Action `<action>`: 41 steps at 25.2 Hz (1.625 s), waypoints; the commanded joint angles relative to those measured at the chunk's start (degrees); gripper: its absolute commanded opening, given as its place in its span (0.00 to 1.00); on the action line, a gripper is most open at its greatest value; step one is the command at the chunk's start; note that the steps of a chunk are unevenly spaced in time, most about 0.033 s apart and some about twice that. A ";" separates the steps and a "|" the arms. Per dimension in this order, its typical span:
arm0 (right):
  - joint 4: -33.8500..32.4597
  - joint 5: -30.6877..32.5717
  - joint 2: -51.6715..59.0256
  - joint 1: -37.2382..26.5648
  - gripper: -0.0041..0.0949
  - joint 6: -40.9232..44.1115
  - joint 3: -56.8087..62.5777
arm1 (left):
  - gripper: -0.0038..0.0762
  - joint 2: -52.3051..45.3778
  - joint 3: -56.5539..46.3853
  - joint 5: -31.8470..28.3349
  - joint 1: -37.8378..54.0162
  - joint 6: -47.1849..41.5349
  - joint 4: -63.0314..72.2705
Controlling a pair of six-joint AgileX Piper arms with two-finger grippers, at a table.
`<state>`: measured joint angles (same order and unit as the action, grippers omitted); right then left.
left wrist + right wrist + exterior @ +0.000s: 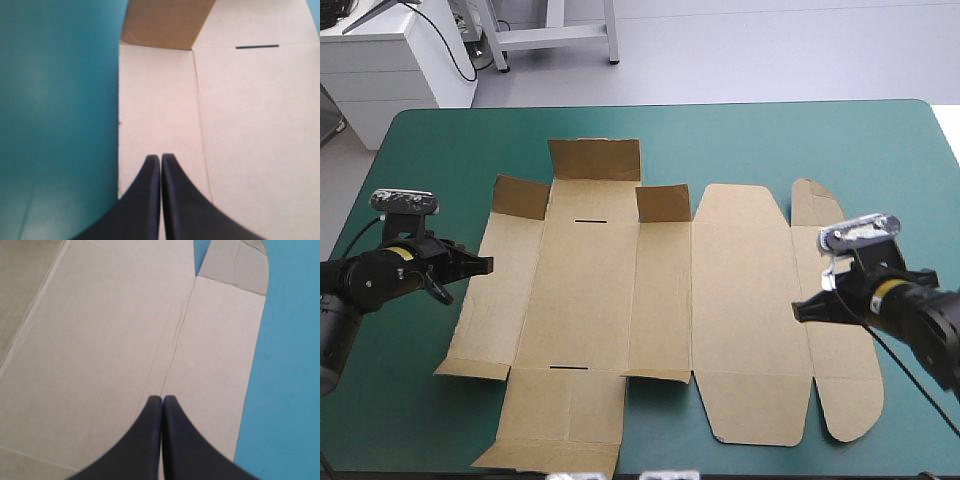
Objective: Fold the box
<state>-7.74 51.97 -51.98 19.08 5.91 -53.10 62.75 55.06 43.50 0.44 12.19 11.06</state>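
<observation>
High view: I see the box (660,300) flat, mid-table on the teal-green cover (420,400) — left gripper (485,264) at its left edge, right gripper (800,308) over its right panel.
Left wrist view: fingers (145,200) pressed together above the board.
Right wrist view: fingers (145,440) pressed together — over a crease (172,350).

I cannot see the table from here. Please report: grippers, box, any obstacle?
Left gripper shut, over the box, left panel. Right gripper shut, over right side. Box flat, far flaps raised. Nothing in the way.

The left arm (370,280), at the frame's left, and the right arm (920,315), at its right, are bulky and black, each with a yellow band (406,253) near the wrist. The left tool (485,264) and right tool (800,308) have black, fin-curved fingers (145,200) tapering to points.
</observation>
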 commanded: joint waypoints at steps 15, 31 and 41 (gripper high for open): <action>-1.86 1.60 34.34 -0.27 0.02 4.92 12.99 | 0.04 16.74 7.12 22.67 26.21 23.94 30.89; 1.59 7.79 36.90 -0.27 0.02 5.17 16.52 | 0.45 21.49 7.22 27.00 24.03 24.66 31.70; 3.10 8.04 36.90 -0.27 0.02 5.08 17.98 | 0.71 29.40 7.00 27.66 23.81 20.17 30.44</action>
<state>-4.45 63.10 -14.52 19.08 11.26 -33.65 92.42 60.79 68.98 24.43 32.63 39.04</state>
